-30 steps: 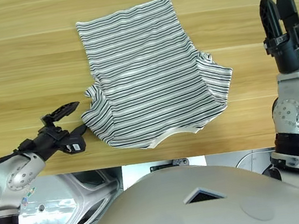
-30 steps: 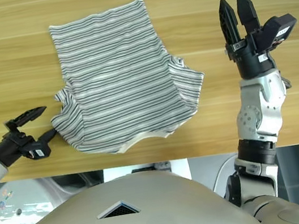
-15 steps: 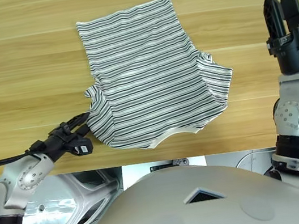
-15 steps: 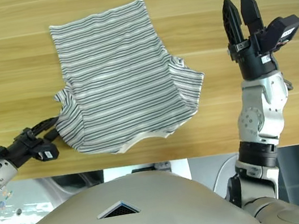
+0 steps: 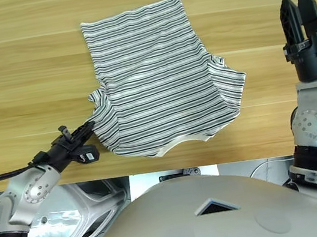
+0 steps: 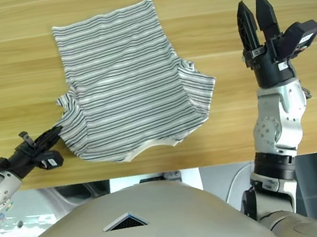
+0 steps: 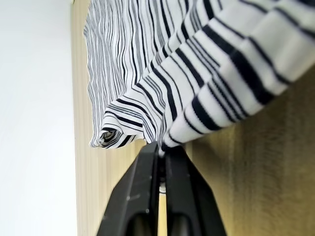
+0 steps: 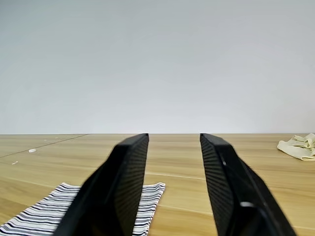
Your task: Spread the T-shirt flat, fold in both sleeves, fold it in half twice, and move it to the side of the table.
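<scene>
Left wrist view puts the left claw (image 7: 161,151) pinching the edge of the black-and-white striped fabric T-shirt (image 7: 197,73), its jaws pressed together on a fold of cloth right at the surface of the pale wooden bench (image 5: 16,69). From the head cameras the shirt lies in the middle of the bench, collar end toward the robot, body fairly smooth, while the left sleeve (image 5: 97,99) and right sleeve (image 5: 231,79) are both bunched and curled. The step in hand looks like folding in the left sleeve. To do it well, the pull should run inward and low, over the body, so the sleeve folds in and does not lift the body panel with it. The pinch seems to hold several layers, so a slow draw with a watch on whether the whole shirt slides is wise. The right claw (image 5: 298,1) stands raised with its jaws spread, well apart from the shirt on its right; pressing it onto the far side would probably anchor the cloth against the pull. Release only once the sleeve lies flat.
</scene>
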Tool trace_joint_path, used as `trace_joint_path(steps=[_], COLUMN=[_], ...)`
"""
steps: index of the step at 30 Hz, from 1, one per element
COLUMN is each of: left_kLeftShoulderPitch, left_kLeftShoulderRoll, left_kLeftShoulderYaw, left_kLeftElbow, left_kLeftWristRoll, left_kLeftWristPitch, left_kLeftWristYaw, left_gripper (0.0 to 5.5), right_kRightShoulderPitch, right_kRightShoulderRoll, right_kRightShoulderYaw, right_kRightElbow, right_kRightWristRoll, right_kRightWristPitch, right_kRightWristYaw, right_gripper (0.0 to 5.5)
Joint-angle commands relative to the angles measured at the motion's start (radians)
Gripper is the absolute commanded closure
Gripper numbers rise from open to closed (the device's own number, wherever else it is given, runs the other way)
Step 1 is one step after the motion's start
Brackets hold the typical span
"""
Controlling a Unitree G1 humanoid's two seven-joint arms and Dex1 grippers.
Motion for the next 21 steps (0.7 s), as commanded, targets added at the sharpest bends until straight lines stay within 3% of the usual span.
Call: trace_joint_path(steps=[1,6,21], left_kLeftShoulderPitch=[0.076,0.036,-0.121], left_kLeftShoulderRoll=[-0.065,-0.113,-0.227], left_kLeftShoulderYaw=[0.003,-0.014,-0.124], left_kLeftElbow=[0.007,-0.063,-0.022], left_kLeftWristRoll=[0.013,-0.073,-0.004], left_kLeftWristPitch=[0.062,0.023,-0.042], left_kLeftWristYaw=[0.042,0.044,0.115], left_gripper=[5.50,5.50,5.50], right_kRightShoulderPitch=[0.002,0.010,0.006], right_kRightShoulderRoll=[0.001,0.001,-0.004], right_kRightShoulderYaw=[-0.005,-0.008,-0.001], right_kRightElbow=[0.015,0.024,0.107], right_kRightWristRoll=[0.003,0.002,-0.021], right_kRightWristPitch=[-0.003,-0.012,-0.050], right_kRightWristYaw=[0.013,0.028,0.083], right_gripper=[3.57,3.57,3.57])
